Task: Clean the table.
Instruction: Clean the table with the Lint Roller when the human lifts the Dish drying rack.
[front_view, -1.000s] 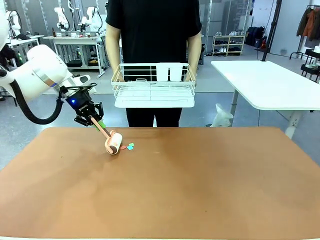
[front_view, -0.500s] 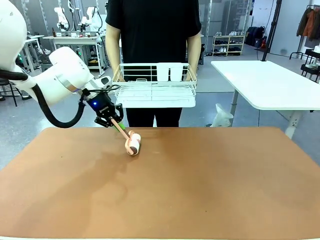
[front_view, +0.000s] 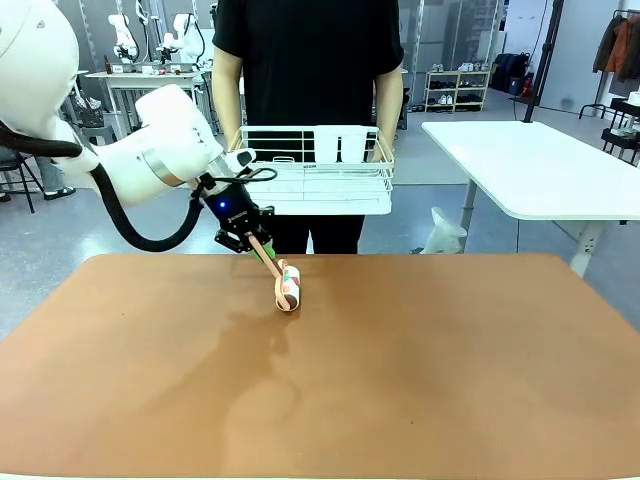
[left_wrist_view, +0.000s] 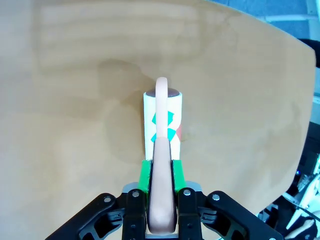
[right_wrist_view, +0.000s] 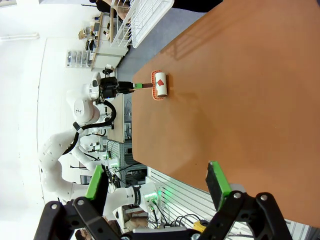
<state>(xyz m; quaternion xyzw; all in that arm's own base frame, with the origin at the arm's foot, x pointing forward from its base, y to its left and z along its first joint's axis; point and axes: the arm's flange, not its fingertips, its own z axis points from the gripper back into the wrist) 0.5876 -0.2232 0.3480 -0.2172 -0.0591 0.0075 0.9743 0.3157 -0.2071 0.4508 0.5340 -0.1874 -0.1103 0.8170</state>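
Your left jaws are clenched on the lint roller (front_view: 288, 286) by its handle (left_wrist_view: 162, 200), with the drum just ahead of them on the desk (front_view: 420, 380). Your right jaws hang released, well apart from it. Tilt the wrist and I'd guess the paper bits stay stuck to the drum.

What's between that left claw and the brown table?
A pink-handled lint roller: the left gripper clamps its handle, its drum rests on the table, front view.

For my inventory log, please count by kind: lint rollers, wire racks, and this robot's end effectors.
Lint roller: 1
Wire rack: 1
End effectors: 2 (left end effector shut on the roller's handle, right end effector open)
Total: 4
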